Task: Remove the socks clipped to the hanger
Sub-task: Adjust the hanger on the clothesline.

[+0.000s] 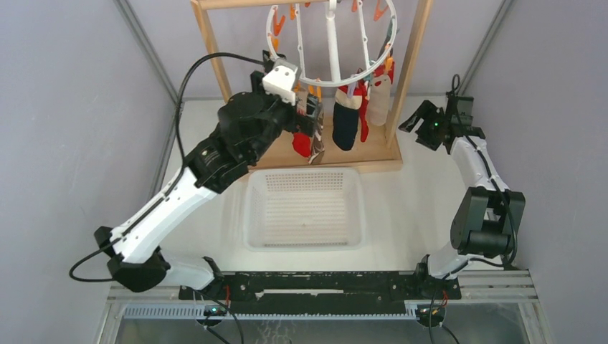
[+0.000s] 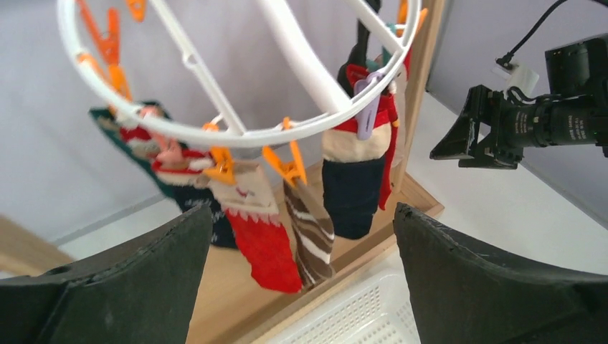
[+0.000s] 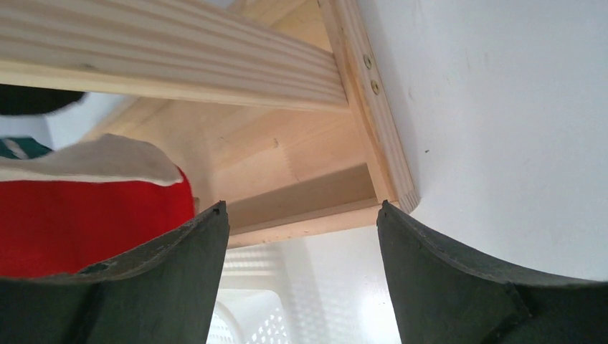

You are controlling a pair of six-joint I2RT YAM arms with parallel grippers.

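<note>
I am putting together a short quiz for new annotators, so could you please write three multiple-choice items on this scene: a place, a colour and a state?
1. Where does the white basket sit? A. on the table, on the near side of the wooden rack; B. on top of the rack; C. behind the rack.
2. What colour is the clip on the navy sock? A. orange; B. purple; C. green.
3. How is the left gripper? A. open, holding nothing; B. shut on a sock; C. shut on a clip.
Answers: 1 A, the top view shows it just nearer than the rack's base; 2 B, the clip is lilac; 3 A, its jaws stand wide apart with nothing between.
</note>
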